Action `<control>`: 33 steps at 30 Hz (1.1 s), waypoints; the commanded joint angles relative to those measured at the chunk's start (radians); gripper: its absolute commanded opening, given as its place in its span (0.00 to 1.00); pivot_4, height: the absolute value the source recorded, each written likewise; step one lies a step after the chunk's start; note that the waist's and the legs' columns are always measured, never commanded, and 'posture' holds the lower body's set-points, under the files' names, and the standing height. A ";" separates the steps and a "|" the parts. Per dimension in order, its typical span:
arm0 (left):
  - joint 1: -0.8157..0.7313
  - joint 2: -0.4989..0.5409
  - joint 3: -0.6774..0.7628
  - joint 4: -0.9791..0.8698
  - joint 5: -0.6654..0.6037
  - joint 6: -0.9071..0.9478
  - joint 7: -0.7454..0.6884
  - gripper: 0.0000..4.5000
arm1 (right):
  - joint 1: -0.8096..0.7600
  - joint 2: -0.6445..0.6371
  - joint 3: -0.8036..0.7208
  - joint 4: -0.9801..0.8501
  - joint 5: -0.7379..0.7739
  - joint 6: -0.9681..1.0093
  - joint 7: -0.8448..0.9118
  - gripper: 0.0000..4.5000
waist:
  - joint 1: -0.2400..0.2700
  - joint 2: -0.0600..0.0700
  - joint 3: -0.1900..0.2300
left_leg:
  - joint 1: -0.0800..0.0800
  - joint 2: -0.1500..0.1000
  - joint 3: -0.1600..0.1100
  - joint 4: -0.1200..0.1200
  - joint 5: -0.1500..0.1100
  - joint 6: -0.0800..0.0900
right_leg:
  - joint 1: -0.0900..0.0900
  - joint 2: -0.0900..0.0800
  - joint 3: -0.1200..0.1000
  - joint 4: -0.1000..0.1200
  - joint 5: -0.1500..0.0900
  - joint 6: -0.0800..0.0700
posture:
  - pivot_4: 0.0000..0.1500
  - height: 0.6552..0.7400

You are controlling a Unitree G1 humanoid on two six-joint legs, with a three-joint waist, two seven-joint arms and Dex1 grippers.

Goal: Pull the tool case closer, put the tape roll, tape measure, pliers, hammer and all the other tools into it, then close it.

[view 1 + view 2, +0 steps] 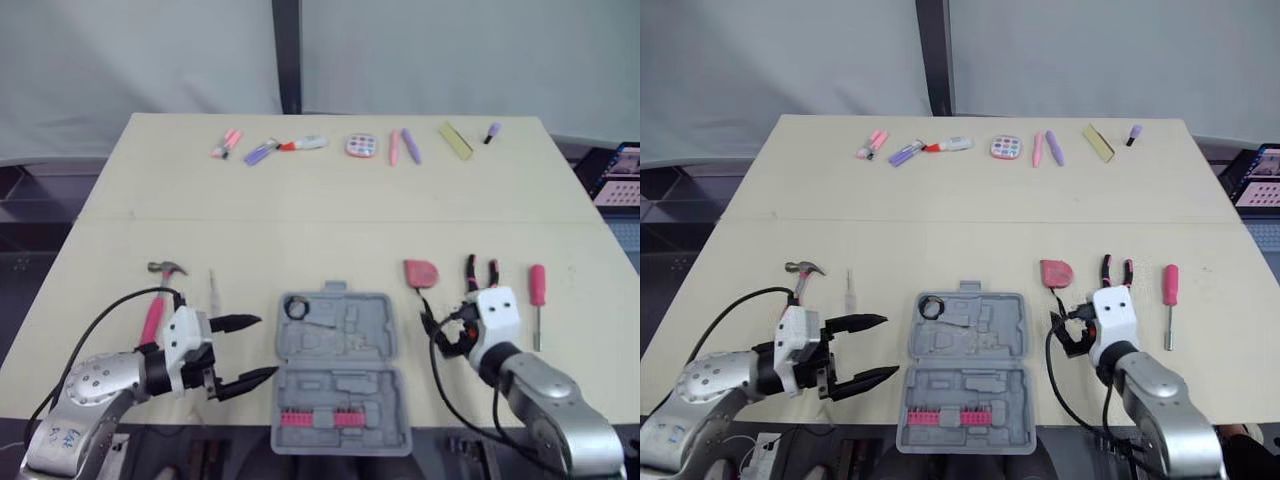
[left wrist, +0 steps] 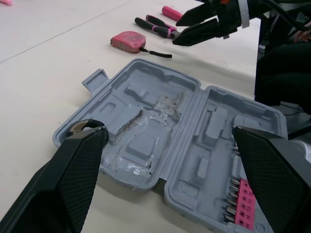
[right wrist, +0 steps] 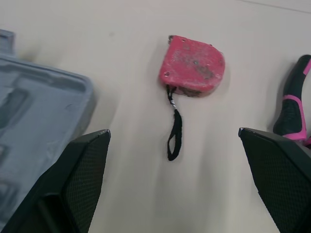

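Observation:
The grey tool case [image 1: 338,385] lies open at the table's near edge, pink bits [image 1: 320,419] in its front half and a black tape roll [image 1: 296,307] in its far left corner. My left gripper [image 1: 266,346] hovers open just left of the case, fingers pointing at it. Left of that lie a pink-handled hammer [image 1: 158,298] and a thin small tool [image 1: 213,292]. My right gripper [image 3: 173,132] is open to the right of the case, over bare table just short of the red tape measure [image 3: 192,65]. The pliers [image 1: 480,272] and a pink screwdriver [image 1: 538,298] lie further right.
A row of small pink and purple items [image 1: 300,145] and a yellow strip [image 1: 455,140] lines the table's far side. A seam [image 1: 340,220] crosses the tabletop's middle. A laptop screen [image 1: 620,175] stands off the right edge. Black cables trail from both wrists.

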 commanded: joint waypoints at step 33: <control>0.013 0.025 0.007 -0.098 0.014 0.050 0.070 1.00 | -0.271 0.144 0.094 0.384 -0.138 -0.090 -0.097 0.88 | -0.024 0.001 0.001 | 0.000 0.000 0.000 -0.001 0.000 0.000 | -0.004 0.001 0.000 0.009 0.000 0.000 | 1.00 1.00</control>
